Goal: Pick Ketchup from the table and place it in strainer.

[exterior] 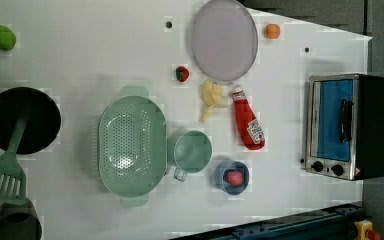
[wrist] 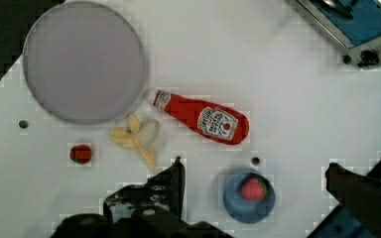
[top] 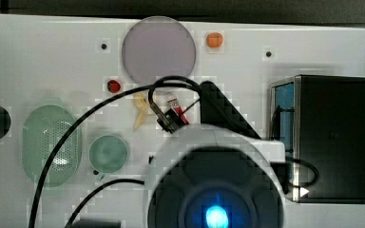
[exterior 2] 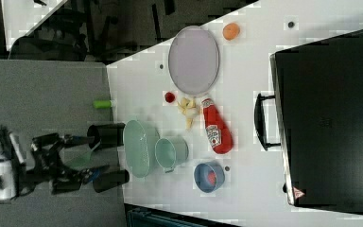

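The glossy red ketchup bottle (exterior: 247, 121) lies flat on the smooth white table (exterior: 80, 60). The oval, perforated plastic strainer (exterior: 131, 145) sits apart, holding nothing. The gripper (wrist: 253, 178) hangs spread wide, holding nothing

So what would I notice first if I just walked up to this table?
Probably the red plastic ketchup bottle lying flat in the middle of the white table, between a peeled yellow banana and the black-and-silver toaster oven with a blue door. Next, the pale mint-green oval strainer with its holey bottom, on the left view's left beside a round teal cup.
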Robot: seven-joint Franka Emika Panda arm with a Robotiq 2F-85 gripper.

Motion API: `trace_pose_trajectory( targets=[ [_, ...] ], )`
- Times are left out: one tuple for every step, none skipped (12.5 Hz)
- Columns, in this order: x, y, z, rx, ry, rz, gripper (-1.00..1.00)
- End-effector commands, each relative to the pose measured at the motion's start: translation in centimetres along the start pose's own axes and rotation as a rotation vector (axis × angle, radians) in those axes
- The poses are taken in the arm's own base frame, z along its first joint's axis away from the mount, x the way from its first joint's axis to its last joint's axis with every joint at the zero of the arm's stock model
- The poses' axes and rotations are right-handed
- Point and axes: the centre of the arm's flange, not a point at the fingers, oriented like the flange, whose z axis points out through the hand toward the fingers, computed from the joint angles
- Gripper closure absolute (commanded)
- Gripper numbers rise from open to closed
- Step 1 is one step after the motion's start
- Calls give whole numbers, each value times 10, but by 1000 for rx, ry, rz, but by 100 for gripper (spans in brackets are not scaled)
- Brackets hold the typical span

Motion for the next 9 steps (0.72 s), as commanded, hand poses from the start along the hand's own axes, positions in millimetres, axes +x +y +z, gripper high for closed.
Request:
trace_pose_trajectory(
  targets=[
    [18,-18,122,-130,-149,-71,-100],
    [20,-23,141,-120,-153,-151,-100],
    [23,-29,159,-107,-155,-253,-100],
    [25,-32,177,-90,-155,-371,-100],
    [27,-35,194,-73,-153,-488,-100],
    [29,-36,211,-57,-150,-600,-100],
    [30,-37,226,-43,-145,-702,-100],
    [31,-37,241,-29,-137,-793,-100],
    [31,-36,255,-17,-129,-878,-100]
  ],
)
